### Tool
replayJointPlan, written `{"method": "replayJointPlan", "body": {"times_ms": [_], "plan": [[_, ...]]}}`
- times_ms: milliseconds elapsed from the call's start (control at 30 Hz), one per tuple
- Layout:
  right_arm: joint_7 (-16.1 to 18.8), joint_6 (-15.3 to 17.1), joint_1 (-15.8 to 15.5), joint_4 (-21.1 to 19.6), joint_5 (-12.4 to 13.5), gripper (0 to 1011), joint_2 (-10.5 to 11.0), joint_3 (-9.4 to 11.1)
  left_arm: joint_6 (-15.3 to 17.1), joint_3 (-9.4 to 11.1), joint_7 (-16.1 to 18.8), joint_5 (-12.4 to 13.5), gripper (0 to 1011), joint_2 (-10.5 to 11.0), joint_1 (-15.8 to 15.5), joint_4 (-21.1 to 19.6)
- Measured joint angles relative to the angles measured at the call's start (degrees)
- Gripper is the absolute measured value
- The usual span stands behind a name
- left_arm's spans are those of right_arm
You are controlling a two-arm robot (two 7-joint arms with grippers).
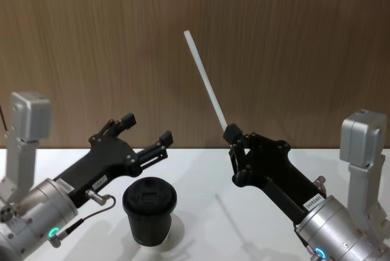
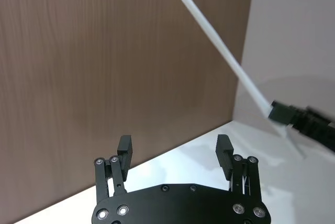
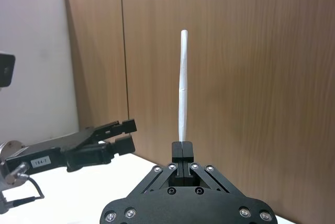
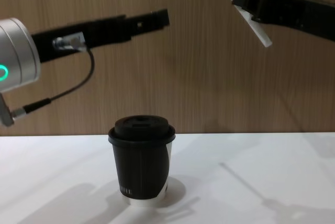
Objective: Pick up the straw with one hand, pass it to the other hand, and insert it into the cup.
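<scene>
Brown wood-grain wall (image 1: 292, 41) backs a white table (image 1: 207, 169), where the black paper cup (image 1: 149, 212) with a domed plastic lid stands at the lower centre-left of the head view. At right centre, the long black right gripper (image 1: 231, 134) pinches the thin white straw (image 1: 204, 78) near its lower end, and the straw slants up-left. The cabled black left gripper (image 1: 147, 128) hovers open at left, above the cup. The handover looks next: the left fingers should close on the bare shaft, clear of the right's tips, before any release.

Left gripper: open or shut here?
Open: the left gripper has its fingers wide apart, nothing between them; the right gripper holds the straw.
</scene>
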Motion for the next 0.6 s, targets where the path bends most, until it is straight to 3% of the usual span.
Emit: {"method": "replayJointPlan", "body": {"times_ms": [233, 600], "plan": [[0.49, -0.45, -0.08, -0.08, 0.61, 0, 0.36, -0.44, 1.75, -1.85, -5.1, -7.7, 1003, 0.0, -0.03, 0.08], [0.83, -0.83, -0.07, 0.19, 1.08, 0, 0.72, -0.93, 5.18, -2.6, -12.03, -16.55, 1003, -0.1, -1.7, 2.63]]}}
